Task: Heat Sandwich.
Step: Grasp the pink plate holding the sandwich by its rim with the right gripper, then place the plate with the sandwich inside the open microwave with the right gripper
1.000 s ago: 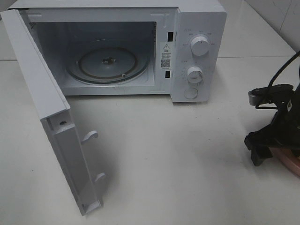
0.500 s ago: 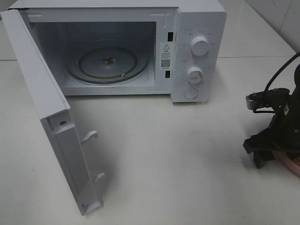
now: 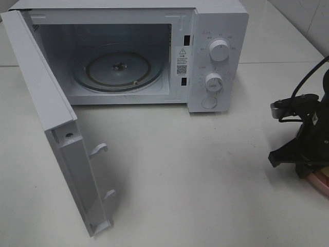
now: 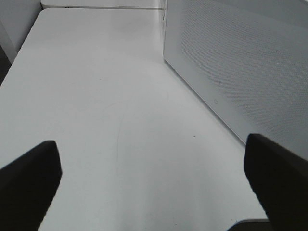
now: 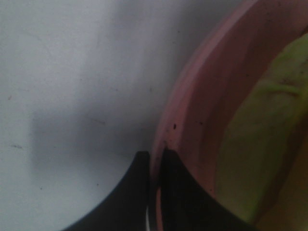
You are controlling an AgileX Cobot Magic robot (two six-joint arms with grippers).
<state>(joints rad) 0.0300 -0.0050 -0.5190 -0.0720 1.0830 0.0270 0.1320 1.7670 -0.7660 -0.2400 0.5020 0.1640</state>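
1. Two grippers: R gripper (image 5: 154, 161) pinched narrow on pink plate (image 5: 202, 96) rim, one finger each side.
2. Sandwich (image 5: 262, 144) lies on that plate, yellow-green layer showing.
3. R arm (image 3: 308, 118) low at table's (image 3: 205, 170) right edge, well apart from open microwave (image 3: 218, 31).
4. L gripper (image 4: 150, 144) wide, holding nothing, over table beside microwave door (image 4: 240, 62).

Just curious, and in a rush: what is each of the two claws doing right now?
Left gripper: open, holding nothing.
Right gripper: closed on the rim of the pink plate.
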